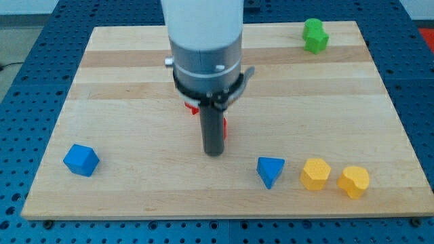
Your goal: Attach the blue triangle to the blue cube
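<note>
The blue triangle [270,171] lies on the wooden board near the view's bottom, right of centre. The blue cube [81,160] sits far to the view's left, near the board's bottom left corner. My tip [214,152] is at the end of the dark rod, between the two, closer to the triangle: about 80 px to its left and slightly higher. It touches neither blue block. The two blue blocks are far apart.
Two red blocks show only as slivers behind the rod, mostly hidden. Two yellow blocks [315,173] [354,181] sit right of the triangle. A green block [314,36] stands near the board's top right. The wooden board [135,88] lies on a blue table.
</note>
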You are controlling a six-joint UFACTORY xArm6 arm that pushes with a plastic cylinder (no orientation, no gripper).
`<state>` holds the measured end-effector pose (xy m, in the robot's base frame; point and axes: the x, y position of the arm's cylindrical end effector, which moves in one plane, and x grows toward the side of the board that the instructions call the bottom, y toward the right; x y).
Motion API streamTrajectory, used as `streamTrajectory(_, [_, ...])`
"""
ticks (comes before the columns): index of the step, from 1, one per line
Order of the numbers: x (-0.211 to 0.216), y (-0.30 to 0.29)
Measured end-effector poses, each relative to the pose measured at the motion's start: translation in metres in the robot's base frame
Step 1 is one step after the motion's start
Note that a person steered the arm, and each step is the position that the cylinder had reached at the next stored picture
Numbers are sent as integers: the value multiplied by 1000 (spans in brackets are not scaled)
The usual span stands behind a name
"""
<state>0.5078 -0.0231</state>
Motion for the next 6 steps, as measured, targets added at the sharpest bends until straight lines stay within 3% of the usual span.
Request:
streamTrajectory(2, [-86,-20])
streamTrajectory(5, [-5,44])
streamTrajectory(6, [-1,72])
